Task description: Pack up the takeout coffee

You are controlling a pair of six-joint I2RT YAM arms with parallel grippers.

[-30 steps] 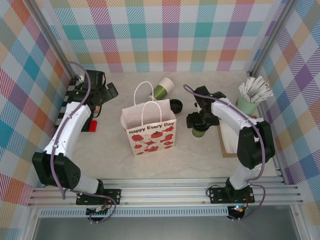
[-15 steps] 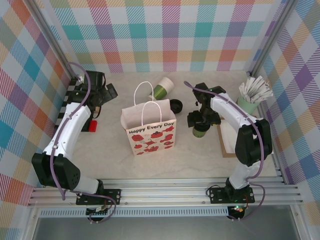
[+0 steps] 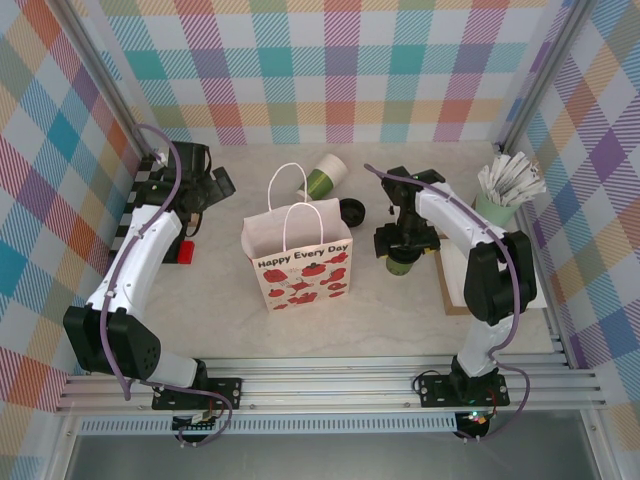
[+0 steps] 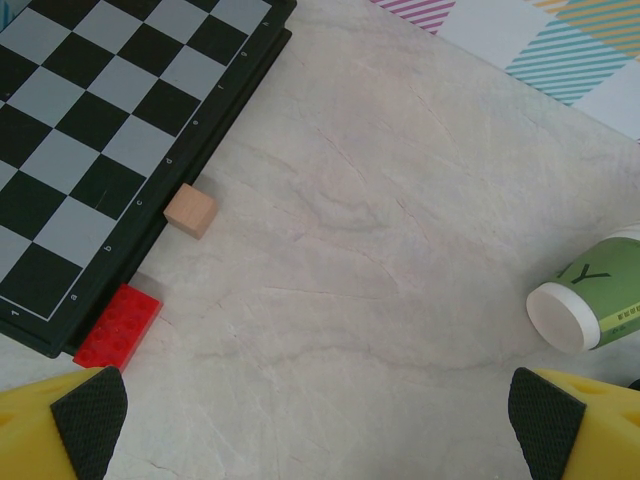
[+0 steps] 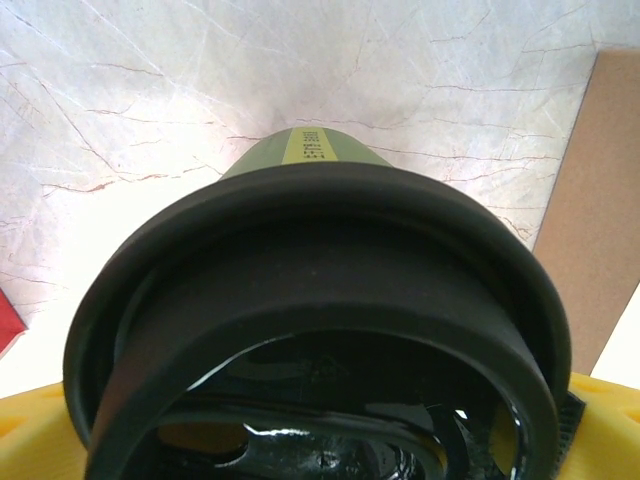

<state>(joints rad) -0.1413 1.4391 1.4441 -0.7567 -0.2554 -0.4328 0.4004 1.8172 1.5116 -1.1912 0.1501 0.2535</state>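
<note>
The takeout coffee [image 3: 399, 265] is a small green cup with a black lid, standing upright on the table to the right of the paper gift bag [image 3: 297, 256]. My right gripper [image 3: 402, 240] hovers right over it. In the right wrist view the black lid [image 5: 320, 260] looms large between the yellow fingers [image 5: 35, 440], and the green cup wall [image 5: 305, 155] shows above it. The jaws stand wide on either side of the lid, open. My left gripper [image 3: 197, 185] is open at the far left over bare table, with nothing between its pads [image 4: 90, 420].
A lidless green cup [image 3: 325, 178] lies on its side behind the bag, beside a loose black lid [image 3: 351, 211]. A cup of white packets [image 3: 505, 195] and a brown board [image 3: 452, 285] sit at the right. A chessboard [image 4: 90, 130], a wooden cube [image 4: 191, 211] and a red brick [image 4: 117, 327] lie at the left.
The right arm has drawn in slightly over the lidded cup, its elbow shifting left. The cup, bag and left arm have stayed put.
</note>
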